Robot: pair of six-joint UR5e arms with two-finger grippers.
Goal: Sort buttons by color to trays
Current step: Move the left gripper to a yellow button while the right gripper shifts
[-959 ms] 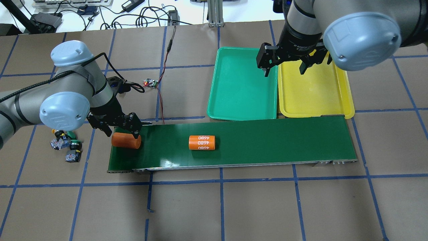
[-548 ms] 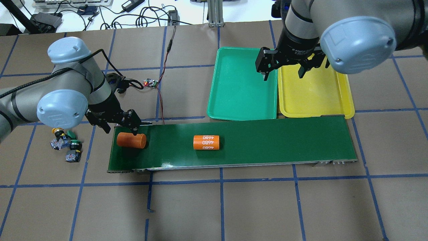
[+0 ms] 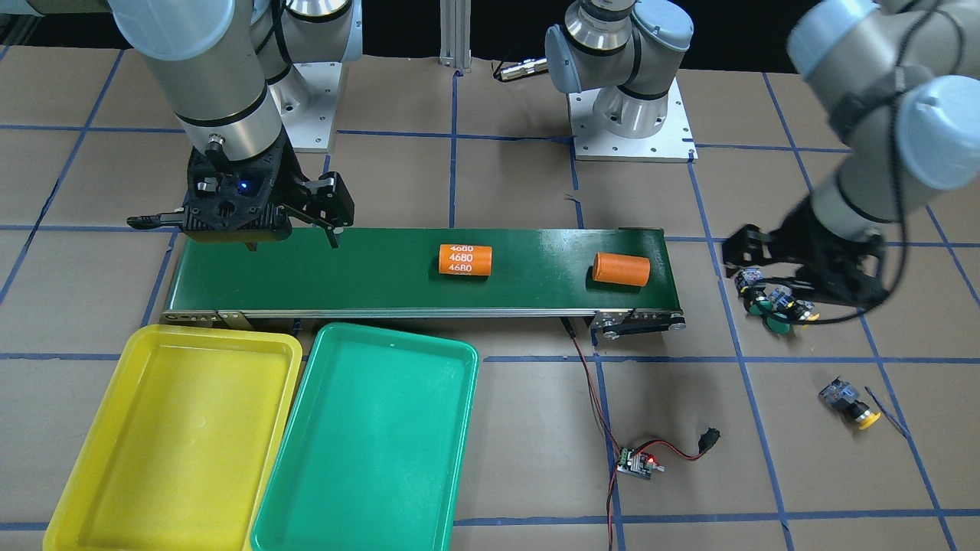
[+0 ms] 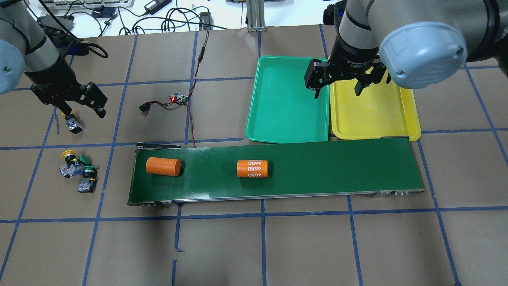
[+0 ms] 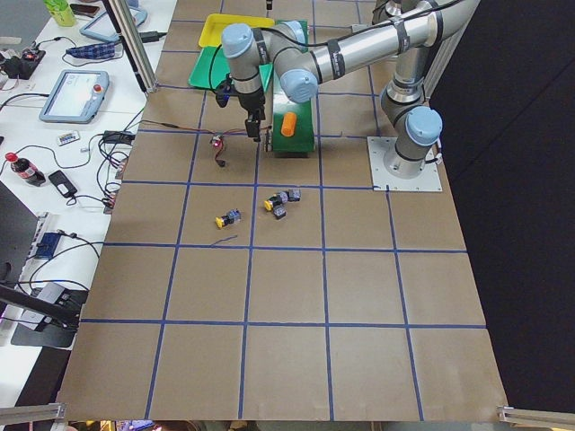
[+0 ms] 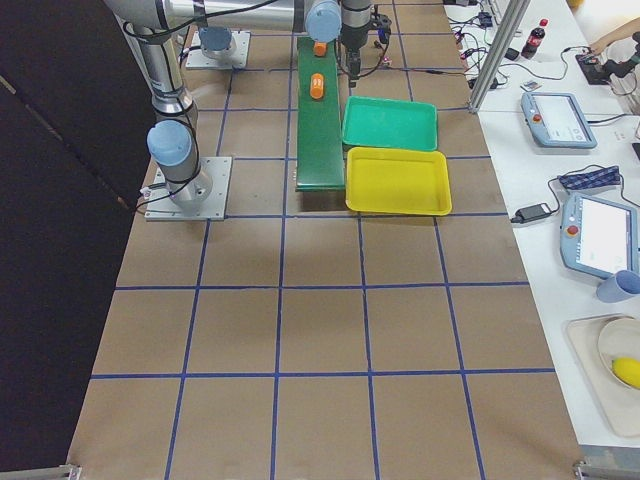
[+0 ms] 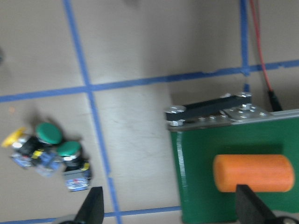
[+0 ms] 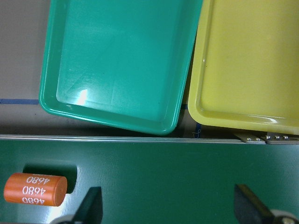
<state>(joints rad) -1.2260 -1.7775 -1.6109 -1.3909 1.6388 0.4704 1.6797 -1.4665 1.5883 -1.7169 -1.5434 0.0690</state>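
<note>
At the left gripper (image 4: 83,113), two fingers (image 7: 95,209) stood spread wide, released and grasping nothing, above the brown paper (image 4: 254,246) off the belt's end. Closest to them in the overhead view lay one yellow button (image 4: 74,124), alone on its side. Near it, a cluster of three buttons (image 4: 75,167) lay touching one another: one more yellow and two green buttons (image 4: 90,171). Count: four buttons, two yellow and two green, all on the paper and well apart from the trays.

At the right gripper (image 4: 337,93), two fingers (image 8: 91,207) likewise stood wide apart, clasping nothing, high above the tray end of the belt (image 4: 317,174).

Two trays lay just beside each other along their long edges, just beyond the belt's far edge as seen from the robot: one green tray (image 4: 287,99), nearer the belt's middle, and one yellow tray (image 4: 373,115), at the belt's end.

Two orange cylinders lay on their sides on the belt, well apart. One plain cylinder (image 4: 163,166) lay near the end by the buttons. One cylinder printed "4680" (image 4: 252,169) lay near the middle.

One small circuit board (image 4: 178,98), with red and black wires, lay on the paper between the buttons and the trays.
</note>
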